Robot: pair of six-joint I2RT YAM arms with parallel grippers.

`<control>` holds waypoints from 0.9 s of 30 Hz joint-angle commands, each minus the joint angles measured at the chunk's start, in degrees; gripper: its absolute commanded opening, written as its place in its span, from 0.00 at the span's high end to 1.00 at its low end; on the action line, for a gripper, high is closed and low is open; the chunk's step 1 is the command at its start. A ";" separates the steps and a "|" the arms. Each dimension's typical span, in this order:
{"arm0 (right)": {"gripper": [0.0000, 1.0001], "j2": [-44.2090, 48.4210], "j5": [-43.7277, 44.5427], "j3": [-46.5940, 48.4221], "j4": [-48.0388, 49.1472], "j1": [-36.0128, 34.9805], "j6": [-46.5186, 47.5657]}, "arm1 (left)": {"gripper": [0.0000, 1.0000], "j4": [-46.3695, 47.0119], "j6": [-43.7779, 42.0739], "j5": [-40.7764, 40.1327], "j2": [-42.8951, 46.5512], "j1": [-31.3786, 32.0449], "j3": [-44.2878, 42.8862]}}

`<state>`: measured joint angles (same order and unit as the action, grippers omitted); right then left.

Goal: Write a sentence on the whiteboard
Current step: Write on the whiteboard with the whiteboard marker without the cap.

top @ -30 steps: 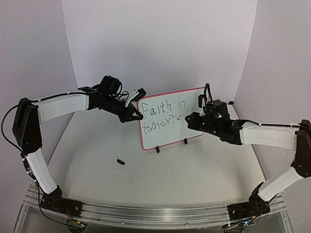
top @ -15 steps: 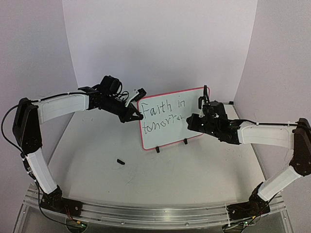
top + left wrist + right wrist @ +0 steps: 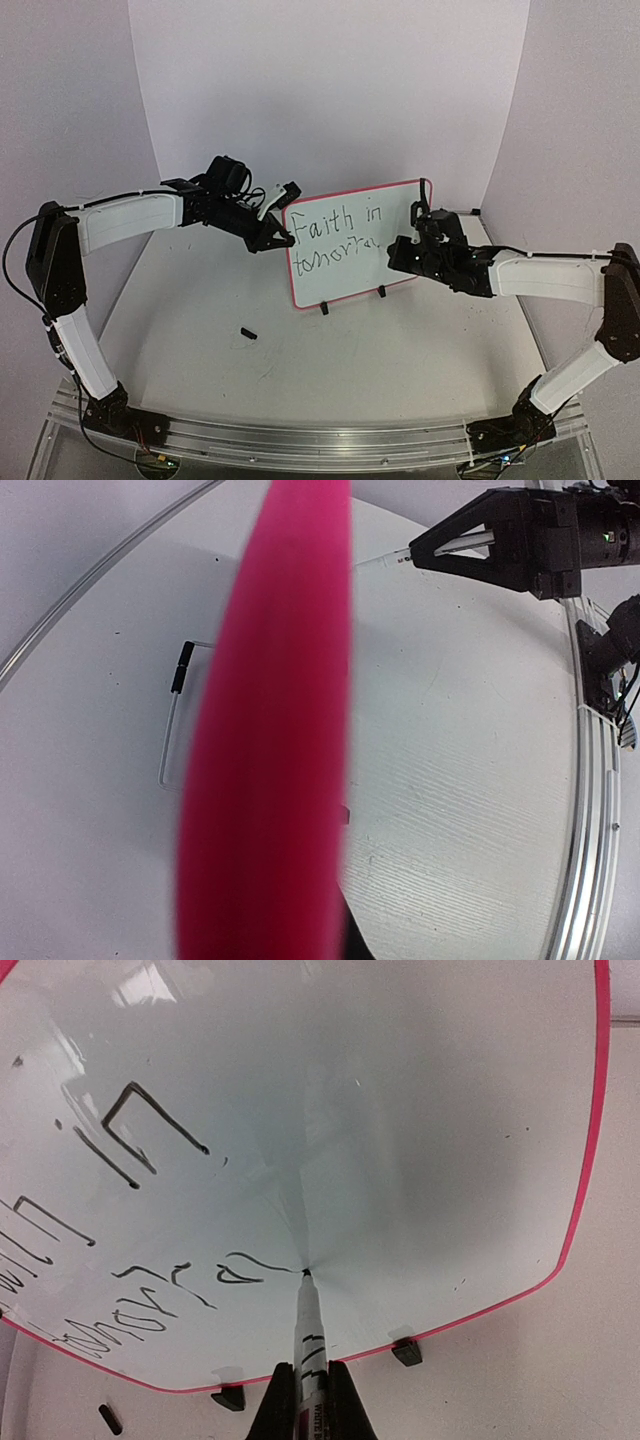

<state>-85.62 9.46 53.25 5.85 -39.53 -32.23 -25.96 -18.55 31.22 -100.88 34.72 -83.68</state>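
Note:
The whiteboard, red-pink framed, stands upright on two black feet mid-table. Its dark handwritten sentence reads "Faith in" with an unfinished word below. My left gripper is shut on the board's left edge; in the left wrist view the frame is a blurred pink band hiding the fingers. My right gripper is shut on a white marker. Its tip touches the whiteboard just right of the last stroke of the sentence. From above, the right gripper sits at the board's right half.
A small black marker cap lies on the table in front of the board, left of centre. White backdrop walls close in the back and sides. An aluminium rail with both arm bases runs along the near edge.
The right gripper has slid a little to the right along the second line, adding strokes to the lower word. The left arm and the board have stayed put.

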 commanded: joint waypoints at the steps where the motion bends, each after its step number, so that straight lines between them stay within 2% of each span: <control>1: 1.00 0.51 1.86 3.66 0.43 0.08 1.58 | 1.00 -4.91 -2.90 -4.90 -0.82 0.44 0.29; 27: 1.00 3.25 2.89 2.45 3.06 0.07 1.29 | 1.00 -4.88 -2.98 -4.86 -0.63 0.46 0.37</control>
<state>-85.03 10.92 54.76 5.98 -39.55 -31.46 -25.93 -18.52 31.24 -100.88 34.83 -83.68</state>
